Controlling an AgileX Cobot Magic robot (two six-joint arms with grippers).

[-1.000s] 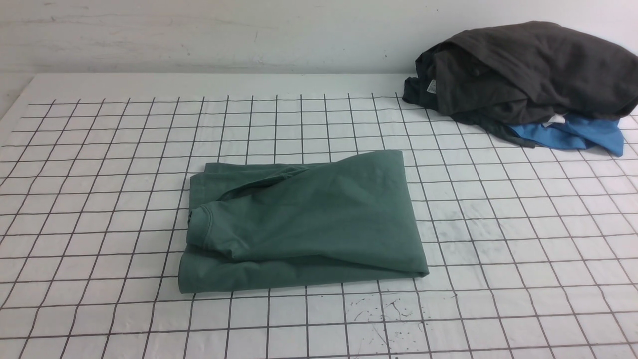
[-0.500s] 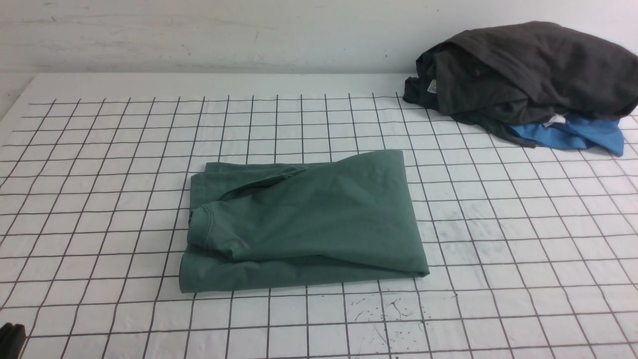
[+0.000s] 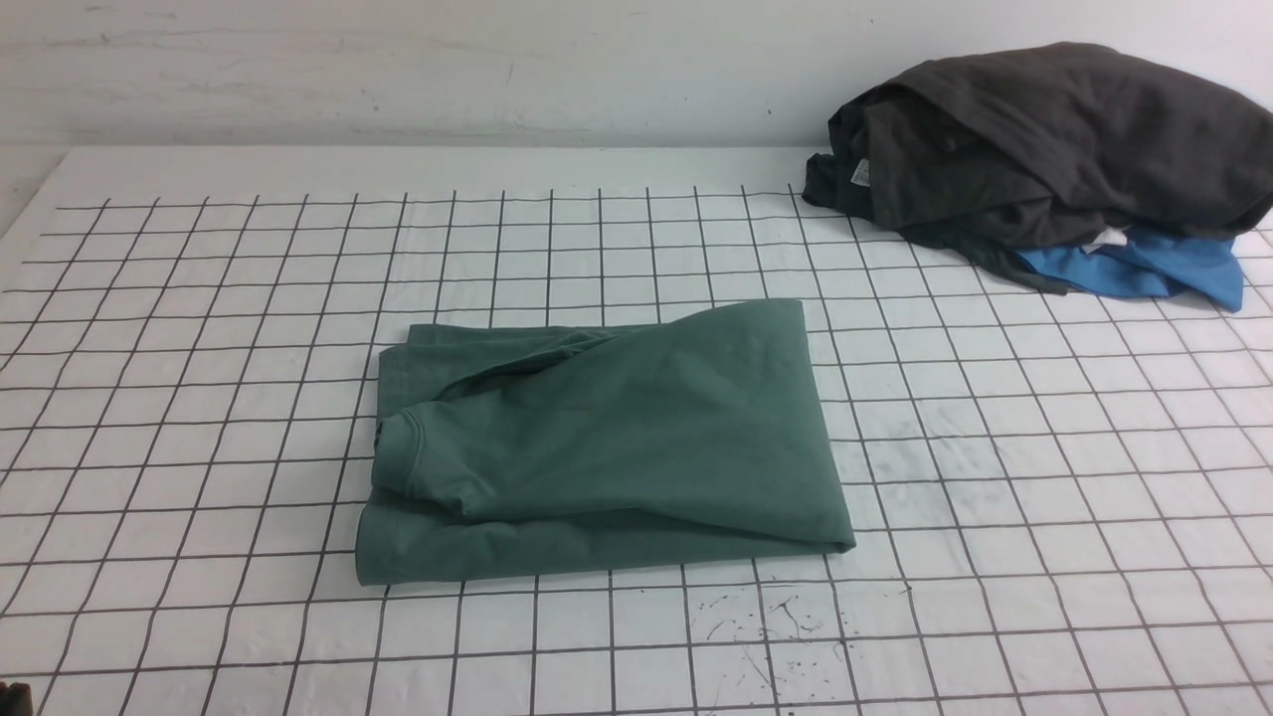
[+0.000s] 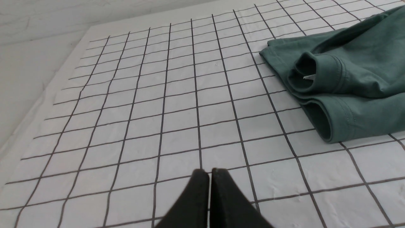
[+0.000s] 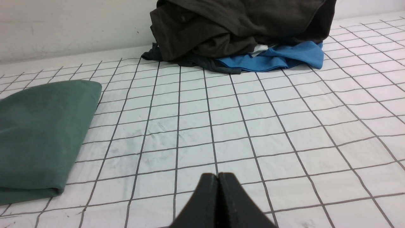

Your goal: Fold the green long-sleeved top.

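The green long-sleeved top point(image 3: 607, 438) lies folded into a rough rectangle at the middle of the gridded table, a cuffed sleeve end point(image 3: 403, 452) resting on its left side. From the left wrist the top point(image 4: 345, 82) shows with its cuff and a bit of white label. My left gripper point(image 4: 208, 172) is shut and empty over bare table, well away from the top. In the right wrist view the top's smooth folded edge point(image 5: 41, 133) lies off to one side. My right gripper point(image 5: 217, 175) is shut, holding nothing. Neither gripper's jaws show in the front view.
A heap of dark grey-black clothes point(image 3: 1044, 139) sits at the back right, over a bright blue garment point(image 3: 1144, 268). The heap point(image 5: 234, 28) fills the far end of the right wrist view. The white wall point(image 3: 398, 70) runs behind the table point(image 3: 199, 298).
A dark part of the left arm showed at the bottom left corner half a second ago and has dropped almost out of the front view. The top has not moved.
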